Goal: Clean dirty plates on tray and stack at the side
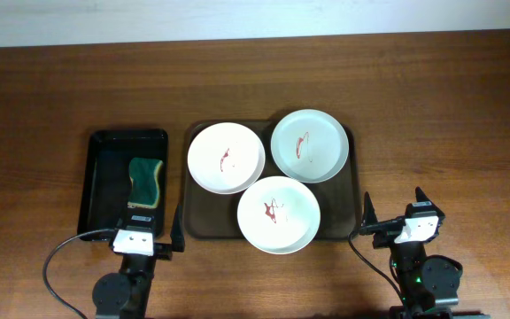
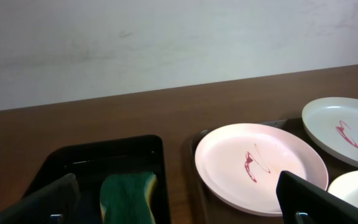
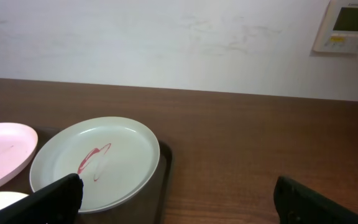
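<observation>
Fingers on both arms stand spread wide and hold nothing; the left fingers (image 2: 321,200) frame the near end of the black tray (image 1: 104,146), and the right fingers (image 3: 328,202) hang over bare bench (image 1: 60,89) just right of the brown tray (image 1: 345,211). All three dirty plates lie on that brown tray, each with a red smear at its centre; none has been wiped or stacked yet. The left plate (image 1: 226,158) and the right plate (image 1: 309,145) sit at the back; the front plate (image 1: 278,213) sits between them and overhangs the tray's near rim. Their rims crowd together, touching or nearly so; I cannot tell whether any overlaps another.

By my judgement the plates are stiff, light and smooth, so likely to slip under a pinch; whether plastic or ceramic cannot be told, so treat them as breakable. The raised rim is the place to take hold, one finger over and one under; the overhanging edge of the front plate looks the easiest to reach. The sponge (image 1: 146,182), green on yellow, lies in the black tray just ahead of the left fingers; it should be soft and squash under a grip, so take it across its narrow sides.

A pale wall panel (image 3: 351,25) with a small screen shows in the right wrist view; its writing is too small to read; so are the small labels on the wrist mounts.
</observation>
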Motion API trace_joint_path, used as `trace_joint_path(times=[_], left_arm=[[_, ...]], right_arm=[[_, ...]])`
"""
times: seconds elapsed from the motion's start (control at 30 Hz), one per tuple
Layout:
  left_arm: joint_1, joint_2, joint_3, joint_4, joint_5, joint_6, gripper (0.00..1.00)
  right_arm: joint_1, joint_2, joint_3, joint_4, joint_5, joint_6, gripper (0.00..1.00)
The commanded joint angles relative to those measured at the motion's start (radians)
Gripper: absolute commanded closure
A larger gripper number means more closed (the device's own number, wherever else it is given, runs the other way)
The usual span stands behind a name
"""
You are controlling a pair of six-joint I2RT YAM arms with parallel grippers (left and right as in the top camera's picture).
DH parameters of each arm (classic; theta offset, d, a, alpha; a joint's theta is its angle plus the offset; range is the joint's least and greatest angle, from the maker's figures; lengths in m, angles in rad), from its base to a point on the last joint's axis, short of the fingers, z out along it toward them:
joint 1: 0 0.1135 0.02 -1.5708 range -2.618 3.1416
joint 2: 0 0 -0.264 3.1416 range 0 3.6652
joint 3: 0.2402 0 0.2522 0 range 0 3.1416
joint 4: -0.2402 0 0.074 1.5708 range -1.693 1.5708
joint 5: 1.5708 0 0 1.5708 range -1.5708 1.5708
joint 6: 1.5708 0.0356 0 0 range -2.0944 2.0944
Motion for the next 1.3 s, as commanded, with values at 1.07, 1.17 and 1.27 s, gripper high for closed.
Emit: trace_joint_path(times=[1.07, 1.17, 1.27], left_arm=[[-0.003, 0.687, 0.743, -0.613, 0.039, -0.136, 0.0], [-0.003, 0.774, 0.845, -0.792, 0.042, -0.136, 0.01], [-0.003, 0.785, 0.845, -0.799, 0.041, -0.136, 0.01]], right_arm=[[0.005, 0.579, 0.706, -0.7, -0.251, 0.152, 0.01], [0.005, 0.703, 0.834, -0.811, -0.283, 0.152, 0.01], [0.005, 0.744, 0.886, -0.817, -0.344, 0.152, 0.01]])
